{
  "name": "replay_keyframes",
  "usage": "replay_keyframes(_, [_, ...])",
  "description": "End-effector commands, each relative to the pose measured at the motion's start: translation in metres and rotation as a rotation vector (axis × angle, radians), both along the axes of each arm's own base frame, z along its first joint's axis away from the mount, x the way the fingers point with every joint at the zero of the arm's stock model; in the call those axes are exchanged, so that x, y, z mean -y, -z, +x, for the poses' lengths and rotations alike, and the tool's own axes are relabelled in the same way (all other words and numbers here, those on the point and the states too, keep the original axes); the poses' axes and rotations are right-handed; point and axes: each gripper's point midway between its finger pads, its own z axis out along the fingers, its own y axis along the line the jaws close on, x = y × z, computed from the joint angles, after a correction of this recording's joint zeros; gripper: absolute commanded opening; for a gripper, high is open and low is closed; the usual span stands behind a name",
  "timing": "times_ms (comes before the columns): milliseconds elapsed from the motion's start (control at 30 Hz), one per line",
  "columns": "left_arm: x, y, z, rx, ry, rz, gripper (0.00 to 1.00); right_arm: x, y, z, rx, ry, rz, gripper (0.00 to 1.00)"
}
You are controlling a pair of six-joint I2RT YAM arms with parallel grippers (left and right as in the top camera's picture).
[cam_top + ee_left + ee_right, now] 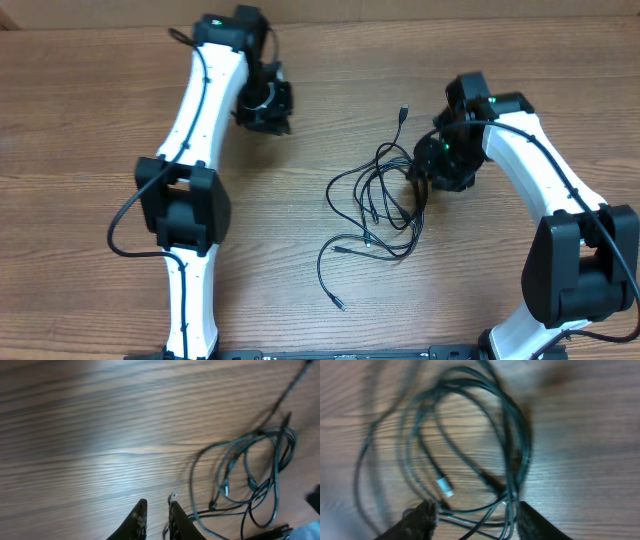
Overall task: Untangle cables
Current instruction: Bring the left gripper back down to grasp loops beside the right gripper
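Note:
The cables (385,200) are thin black cords lying in a loose tangle on the wooden table, right of centre. One plug end (403,110) trails toward the back and another (338,302) toward the front. My right gripper (428,172) is low at the tangle's right edge. In the right wrist view it (477,510) is open, with several strands of the cables (470,435) running between its fingers and a silver-tipped plug (446,486) just ahead. My left gripper (268,108) is well left of the tangle. In the left wrist view its jaws (157,502) are almost together with nothing between them, and the cables (255,470) lie to the right.
The wooden table (80,120) reaches the back edge at the top of the overhead view. A thicker black wire (120,235) loops out from the left arm's white body (195,130). The right arm (560,200) curves along the right side.

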Motion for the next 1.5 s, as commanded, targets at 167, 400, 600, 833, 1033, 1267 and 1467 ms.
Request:
replay_keyframes(167, [0.090,-0.004,-0.020,0.037,0.145,-0.112,0.16,0.034,0.047,-0.019,-0.035,0.135,-0.190,0.43])
replay_keyframes(400, [0.151,-0.002,-0.037,0.067,0.182,-0.134,0.11,0.034,0.061,-0.015,-0.006,0.179,-0.183,0.31])
replay_keyframes(600, [0.173,0.015,-0.053,0.070,0.214,-0.087,0.11,0.030,0.070,-0.026,-0.055,0.269,-0.157,0.13])
replay_keyframes(833, [0.130,0.036,-0.059,0.051,0.260,0.116,0.10,-0.014,0.065,-0.046,-0.163,0.249,0.094,0.04])
replay_keyframes(1033, [0.072,0.034,-0.051,-0.040,0.206,0.155,0.04,-0.053,0.049,-0.037,-0.110,0.136,0.297,0.04])
replay_keyframes(1267, [0.027,-0.007,-0.024,-0.007,0.087,0.082,0.04,-0.061,0.019,-0.014,0.007,0.009,0.337,0.04])
replay_keyframes(1467, [0.048,-0.034,-0.019,0.041,0.106,-0.070,0.04,-0.038,-0.003,0.004,0.053,0.004,0.232,0.04])
